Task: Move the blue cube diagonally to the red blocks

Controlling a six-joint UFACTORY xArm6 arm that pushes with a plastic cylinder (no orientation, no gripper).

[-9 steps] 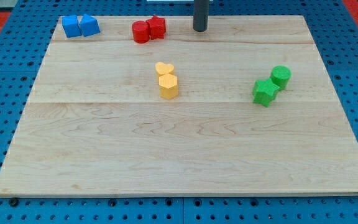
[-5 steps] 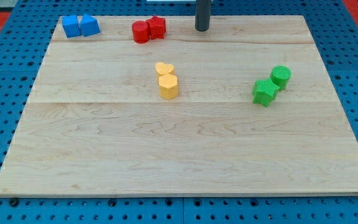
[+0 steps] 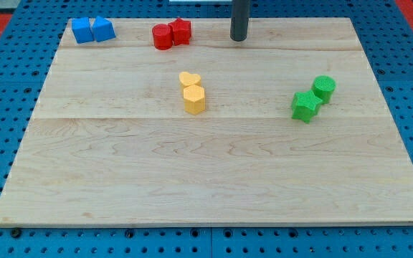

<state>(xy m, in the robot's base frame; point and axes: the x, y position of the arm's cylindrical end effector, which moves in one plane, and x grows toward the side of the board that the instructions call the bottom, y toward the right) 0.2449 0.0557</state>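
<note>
Tool tip [image 3: 239,39] upright, right of red blocks [image 3: 171,34]

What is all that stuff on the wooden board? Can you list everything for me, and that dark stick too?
blue cube: 1, blue, top left corner of the board
second blue block: 1, blue, touching the cube's right side; exact shape unclear
red blocks: 2, red, top edge, right of the blue pair, touching each other
yellow blocks: 2, yellow, middle of the board, one heart-shaped behind the other
green blocks: 2, green, right side; a star-like one in front, a round one behind
wooden board: 1, pale wood, on a blue pegboard
my tip: 1 dark rod, top edge, right of the red blocks, touching no block
</note>
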